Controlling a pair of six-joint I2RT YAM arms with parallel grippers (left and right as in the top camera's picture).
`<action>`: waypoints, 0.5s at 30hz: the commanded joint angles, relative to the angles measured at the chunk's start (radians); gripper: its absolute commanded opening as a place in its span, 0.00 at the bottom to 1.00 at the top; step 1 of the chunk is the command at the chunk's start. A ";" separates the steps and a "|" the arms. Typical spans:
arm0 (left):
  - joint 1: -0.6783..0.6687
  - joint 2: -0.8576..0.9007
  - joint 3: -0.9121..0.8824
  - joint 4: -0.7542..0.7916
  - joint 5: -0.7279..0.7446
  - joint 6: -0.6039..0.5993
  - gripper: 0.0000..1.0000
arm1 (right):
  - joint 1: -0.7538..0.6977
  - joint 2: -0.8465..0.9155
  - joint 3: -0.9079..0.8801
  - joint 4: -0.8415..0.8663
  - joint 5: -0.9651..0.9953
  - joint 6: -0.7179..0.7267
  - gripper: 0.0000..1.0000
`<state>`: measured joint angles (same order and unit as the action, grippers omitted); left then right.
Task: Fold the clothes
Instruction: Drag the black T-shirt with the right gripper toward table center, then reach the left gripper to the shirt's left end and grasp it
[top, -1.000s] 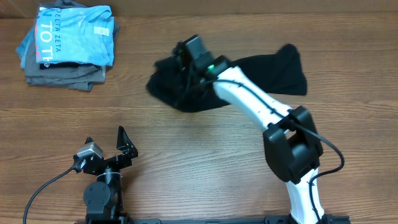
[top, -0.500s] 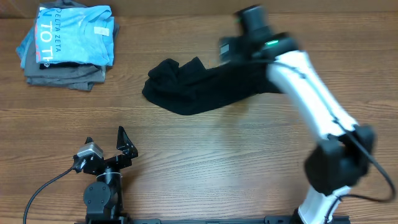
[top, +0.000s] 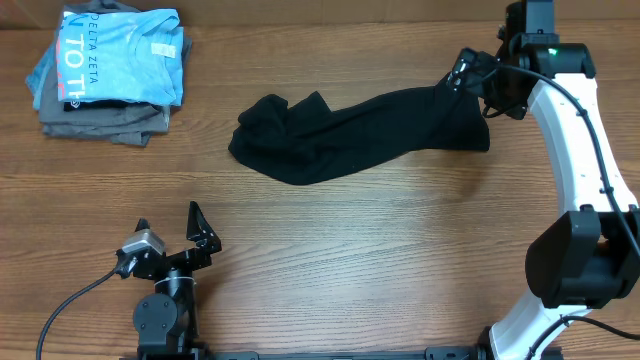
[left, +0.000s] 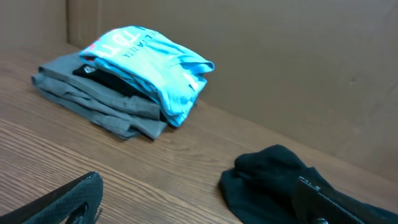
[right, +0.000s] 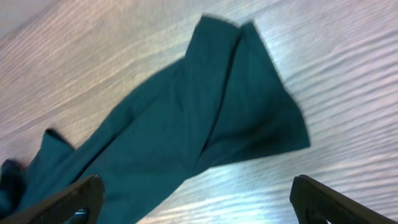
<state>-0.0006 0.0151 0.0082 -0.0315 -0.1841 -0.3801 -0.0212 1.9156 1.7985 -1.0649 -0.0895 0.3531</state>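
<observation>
Shirt, place: the black T-shirt (top: 350, 135) lies on the desk (top: 350, 260) in its far half, from about the middle toward the far right corner.
Shirt, long axis: it runs left to right, and the right end sits a little farther back than the left.
Shirt, look: it is not spread out. It is drawn into a long, rumpled band. The left end is bunched into a thick lump. The right end is flatter and wider, with a fold line along it and a squared corner. No sleeve or collar can be picked out, and no tag shows.
Right gripper: the right gripper (right: 196, 186) has its jaws spread wide with nothing between them. It hangs over the right end of the shirt, and whether it touches the cloth I cannot tell.
Left gripper: the left gripper (top: 170, 222) is also wide open and empty. It is parked near the front edge on the left, well apart from the shirt.
Nearer arm: the right arm, by a long way. The shirt's length stretches away from it to the left.
Other things: a stack of folded clothes (top: 110, 70) with a light blue shirt on top sits in the far left corner, apart from the black shirt.
Step in hand, as a judgement: the shirt needs flattening before any fold. The bunched left end is the part that looks hardest to open.
</observation>
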 joint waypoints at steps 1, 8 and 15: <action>-0.006 -0.010 -0.003 0.016 0.045 -0.032 1.00 | 0.003 0.019 -0.007 -0.002 -0.108 0.019 1.00; -0.006 -0.010 -0.003 0.159 0.324 -0.102 1.00 | 0.046 0.026 -0.008 0.026 -0.204 0.144 1.00; -0.006 0.012 0.097 0.119 0.447 -0.090 1.00 | 0.105 0.026 -0.008 0.016 -0.192 0.145 1.00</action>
<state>-0.0006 0.0151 0.0189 0.1253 0.1585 -0.4690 0.0601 1.9388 1.7927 -1.0492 -0.2722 0.4763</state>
